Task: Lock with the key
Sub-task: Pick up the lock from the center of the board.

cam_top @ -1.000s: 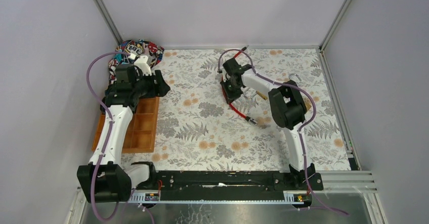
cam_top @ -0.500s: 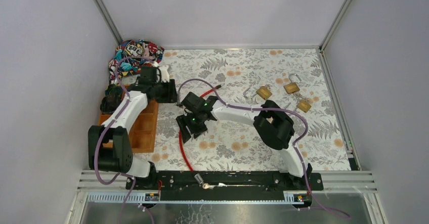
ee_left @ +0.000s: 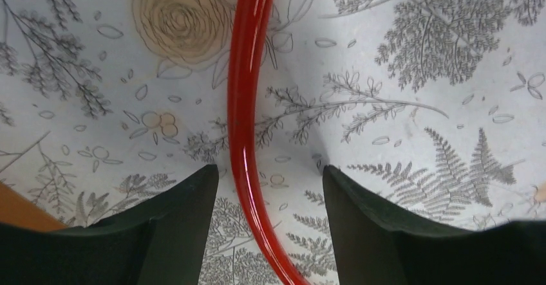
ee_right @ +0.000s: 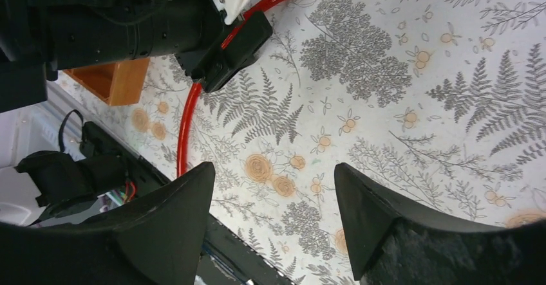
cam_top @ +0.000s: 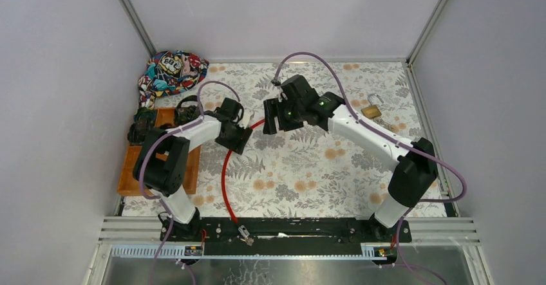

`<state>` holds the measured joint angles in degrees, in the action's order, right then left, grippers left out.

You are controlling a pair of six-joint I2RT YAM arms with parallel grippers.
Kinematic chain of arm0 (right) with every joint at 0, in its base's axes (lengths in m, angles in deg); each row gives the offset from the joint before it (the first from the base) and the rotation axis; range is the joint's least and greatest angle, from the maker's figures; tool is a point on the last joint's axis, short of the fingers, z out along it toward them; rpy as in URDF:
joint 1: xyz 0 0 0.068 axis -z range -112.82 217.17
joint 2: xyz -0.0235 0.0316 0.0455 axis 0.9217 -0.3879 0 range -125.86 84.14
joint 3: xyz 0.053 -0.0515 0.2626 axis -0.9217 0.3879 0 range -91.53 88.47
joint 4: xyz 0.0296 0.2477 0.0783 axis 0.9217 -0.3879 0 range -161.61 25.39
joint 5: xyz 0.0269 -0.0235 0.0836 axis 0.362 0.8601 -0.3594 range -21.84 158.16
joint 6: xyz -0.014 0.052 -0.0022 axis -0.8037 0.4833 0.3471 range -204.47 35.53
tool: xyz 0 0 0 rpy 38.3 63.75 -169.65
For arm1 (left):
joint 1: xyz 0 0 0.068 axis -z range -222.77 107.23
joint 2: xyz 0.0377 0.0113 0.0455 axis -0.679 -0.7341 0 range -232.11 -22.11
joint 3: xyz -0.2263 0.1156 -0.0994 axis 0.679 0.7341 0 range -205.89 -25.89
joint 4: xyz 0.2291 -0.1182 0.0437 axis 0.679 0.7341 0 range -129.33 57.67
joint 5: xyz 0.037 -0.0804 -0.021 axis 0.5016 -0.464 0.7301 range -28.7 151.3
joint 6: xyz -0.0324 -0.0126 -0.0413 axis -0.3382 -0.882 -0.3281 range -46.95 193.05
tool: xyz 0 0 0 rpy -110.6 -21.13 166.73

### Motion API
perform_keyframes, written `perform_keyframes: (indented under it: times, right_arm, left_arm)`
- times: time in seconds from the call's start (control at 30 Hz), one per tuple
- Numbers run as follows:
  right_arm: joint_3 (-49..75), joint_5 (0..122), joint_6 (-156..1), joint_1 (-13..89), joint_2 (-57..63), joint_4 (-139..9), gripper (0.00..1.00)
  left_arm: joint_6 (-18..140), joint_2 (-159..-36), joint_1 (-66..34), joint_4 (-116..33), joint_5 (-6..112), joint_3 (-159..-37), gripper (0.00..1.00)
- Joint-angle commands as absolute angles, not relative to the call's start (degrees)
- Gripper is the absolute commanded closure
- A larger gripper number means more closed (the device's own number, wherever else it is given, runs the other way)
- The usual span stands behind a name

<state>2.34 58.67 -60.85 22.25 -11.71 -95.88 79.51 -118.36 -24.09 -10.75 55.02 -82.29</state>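
Note:
A red cable [cam_top: 224, 169] curves over the flowered cloth from the middle down to a metal end [cam_top: 244, 233] at the near rail. My left gripper [cam_top: 237, 136] stands low over it and open. In the left wrist view the cable [ee_left: 244, 130] runs between the fingers [ee_left: 183, 217], nearer the left one, and neither finger touches it. My right gripper [cam_top: 269, 119] hangs open above the cable's upper end, with nothing between its fingers [ee_right: 174, 214]. A brass padlock [cam_top: 370, 111] with a raised shackle lies at the back right. The key does not show.
A wooden compartment tray [cam_top: 192, 169] with black parts [cam_top: 141, 129] stands at the left edge. A patterned cloth bag [cam_top: 170, 69] lies in the back left corner. In the right wrist view, the left gripper [ee_right: 225, 47] is close ahead, over the cable [ee_right: 187, 118].
My left gripper has moved right from the tray and now straddles the red cable. My right gripper has let go of the cable, opened and risen toward the back. The cable has shifted.

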Motion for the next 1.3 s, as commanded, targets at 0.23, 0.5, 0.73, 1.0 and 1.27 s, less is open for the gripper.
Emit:
perform_keyframes:
  times: [0.23,0.5,0.73,1.0,1.27]
  right_arm:
    - [-0.5,63.3,-69.5,23.3,-10.2,-100.9,0.22]
    - [-4.2,52.3,-86.2,27.1,-12.1,-102.2,0.17]
    - [-9.3,34.2,-104.0,32.9,-20.5,-99.9,0.12]
    - [-21.0,27.7,-109.0,33.0,-35.2,-101.8,0.14]
    - [-19.8,26.4,-108.2,33.0,-37.7,-105.6,0.57]
  left_arm:
    - [84.6,-125.9,-20.7,-6.8,64.8,-83.8,0.84]
    - [90.6,-114.0,-20.5,-8.5,58.6,-85.2,1.00]
    - [102.2,-101.6,-18.9,-6.9,55.1,-85.6,1.00]
    - [105.1,-93.7,-16.8,-7.7,54.1,-82.6,1.00]
    - [103.9,-92.2,-16.8,-7.7,53.9,-82.3,1.00]
